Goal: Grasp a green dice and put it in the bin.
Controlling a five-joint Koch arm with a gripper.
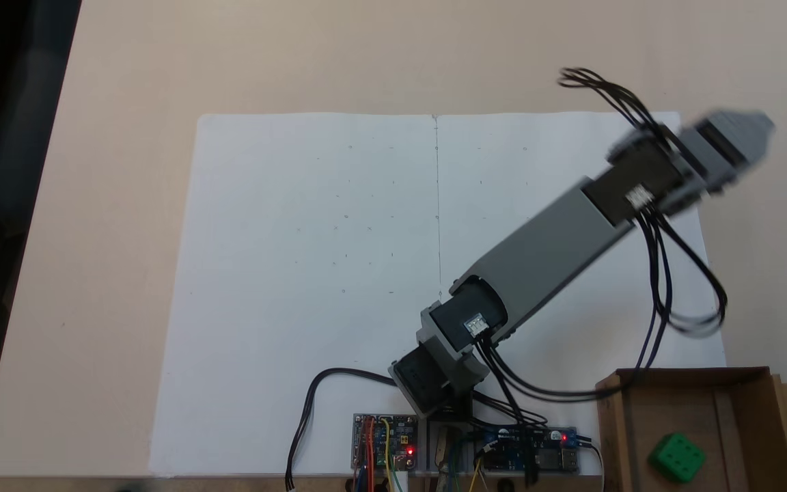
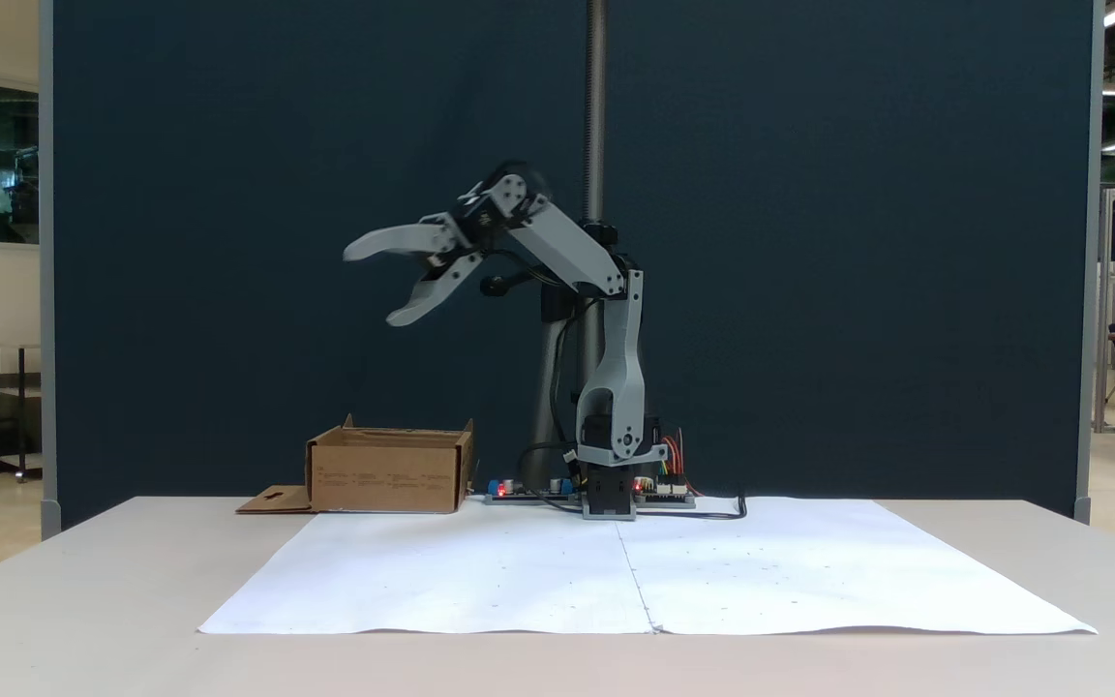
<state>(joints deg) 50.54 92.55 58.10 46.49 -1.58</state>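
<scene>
rounded green dice [image 1: 678,458] lies in the corrugated cardboard bin [image 1: 749,403] — grey claw [image 2: 379,286] partly open, empty.

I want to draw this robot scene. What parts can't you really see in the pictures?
- The green dice: in the fixed view from the side, the bin walls hide it.
- The bin: the bottom edge of the fixed view from above cuts it off.
- The hand: blurred from above; its open jaws show from the side.

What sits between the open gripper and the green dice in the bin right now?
Nothing solid. In a fixed view the gripper hangs open above the bin, with bare air between. The green dice lies inside the bin.
</scene>
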